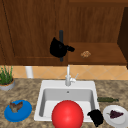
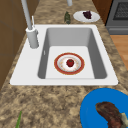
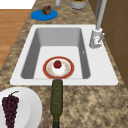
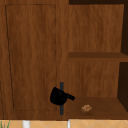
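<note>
**Left hand at the cabinet door handle**

Where the closed cabinet door (image 4: 32, 57) met the open shelf bay, the left hand (image 1: 58, 48) sat against the dark door handle (image 4: 61, 86), its fingers curled round the bar and one digit jutting right toward the shelf. The handle was a slim bar, long axis vertical, set at the door's right edge, low down; its ends showed above and below the hand in both the front and upper views. Just to the right, on the lower shelf (image 4: 105, 105), lay a small brown lump of food (image 4: 86, 108), apart from the hand. The right hand (image 1: 96, 117) hung low at the sink's front right corner, fingers bent, whether on anything could not be told.

Round the sink (image 1: 47, 86) stood the faucet (image 1: 68, 77), a red ball-like shape (image 1: 67, 114) up front, a blue plate (image 1: 23, 113), a potted plant (image 1: 6, 78), a green bottle (image 1: 107, 99) and a white plate with grapes (image 3: 30, 105). The side views showed what the front hid: a red-rimmed plate (image 2: 60, 68) bearing a strawberry (image 2: 70, 62) in the basin.
</note>
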Controlling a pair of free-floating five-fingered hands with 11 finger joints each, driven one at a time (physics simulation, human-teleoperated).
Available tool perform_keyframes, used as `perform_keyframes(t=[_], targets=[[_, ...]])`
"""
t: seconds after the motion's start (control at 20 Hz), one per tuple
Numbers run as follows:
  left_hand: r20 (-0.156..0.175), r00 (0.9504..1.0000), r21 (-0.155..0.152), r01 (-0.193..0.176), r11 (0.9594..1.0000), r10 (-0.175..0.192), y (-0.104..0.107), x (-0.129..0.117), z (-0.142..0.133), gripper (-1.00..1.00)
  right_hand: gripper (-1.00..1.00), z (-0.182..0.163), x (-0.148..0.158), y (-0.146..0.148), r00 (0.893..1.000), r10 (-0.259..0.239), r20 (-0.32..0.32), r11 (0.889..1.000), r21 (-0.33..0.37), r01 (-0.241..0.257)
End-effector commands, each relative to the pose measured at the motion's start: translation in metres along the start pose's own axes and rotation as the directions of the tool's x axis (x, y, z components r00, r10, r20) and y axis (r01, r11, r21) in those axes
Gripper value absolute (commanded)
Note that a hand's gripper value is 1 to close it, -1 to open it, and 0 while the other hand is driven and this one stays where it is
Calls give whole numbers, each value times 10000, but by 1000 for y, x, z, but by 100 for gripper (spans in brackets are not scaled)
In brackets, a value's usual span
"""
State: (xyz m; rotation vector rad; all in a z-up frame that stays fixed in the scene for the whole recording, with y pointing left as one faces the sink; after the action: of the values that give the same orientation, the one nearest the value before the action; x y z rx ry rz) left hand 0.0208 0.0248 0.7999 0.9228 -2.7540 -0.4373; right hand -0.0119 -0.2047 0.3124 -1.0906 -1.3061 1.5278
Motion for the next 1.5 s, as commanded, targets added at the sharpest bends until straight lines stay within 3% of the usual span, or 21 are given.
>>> perform_keyframes(t=[0.0, 0.35, 0.45, 0.5, 0.55, 0.6, 0.7, 0.8, 0.9, 0.95, 1.2, 1.45], targets=[[-108, 9999, 579, -66, 9983, 72, 8, -10, 15, 100, 0, 0, 0, 0, 10000, 0, 0, 10000, 0, 0], [-288, 9993, 574, 259, 9980, -243, 26, -17, 35, 100, 0, 0, 0, 0, 10000, 0, 0, 10000, 0, 0], [-178, 9990, 641, 423, 9970, -412, 31, -7, 37, 100, 0, 0, 0, 0, 10000, 0, 0, 10000, 0, 0], [-148, 9983, 617, 566, 9965, -557, 33, -3, 39, -100, 0, 0, 0, 0, 10000, 0, 0, 10000, 0, 0], [-141, 9981, 780, 617, 9950, -608, 31, 4, 39, -100, 0, 0, 0, 0, 10000, 0, 0, 10000, 0, 0], [-102, 9984, 760, 561, 9955, -554, 16, 3, 34, -100, 0, 0, 0, 0, 10000, 0, 0, 10000, 0, 0], [150, 9968, 931, 767, 9927, -784, 6, 16, 29, -100, 0, 0, 0, 0, 10000, 0, 0, 10000, 0, 0], [70, 9955, 874, 940, 9917, -950, -4, 25, 28, -100, 0, 0, 0, 0, 10000, 0, 0, 10000, 0, 0], [-325, 9932, 661, 1141, 9913, -1122, -13, 16, 26, -100, 0, 0, 0, 0, 10000, 0, 0, 10000, 0, 0], [-356, 9931, 522, 1137, 9921, -1119, -21, 8, 27, -100, 0, 0, 0, 0, 10000, 0, 0, 10000, 0, 0], [-205, 9966, 448, 803, 9958, -794, -50, -21, 20, -100, 0, 0, 0, 0, 10000, 0, 0, 10000, 0, 0], [-185, 9962, 456, 862, 9952, -854, -82, -45, 17, -100, 0, 0, 0, 0, 10000, 0, 0, 10000, 0, 0]])
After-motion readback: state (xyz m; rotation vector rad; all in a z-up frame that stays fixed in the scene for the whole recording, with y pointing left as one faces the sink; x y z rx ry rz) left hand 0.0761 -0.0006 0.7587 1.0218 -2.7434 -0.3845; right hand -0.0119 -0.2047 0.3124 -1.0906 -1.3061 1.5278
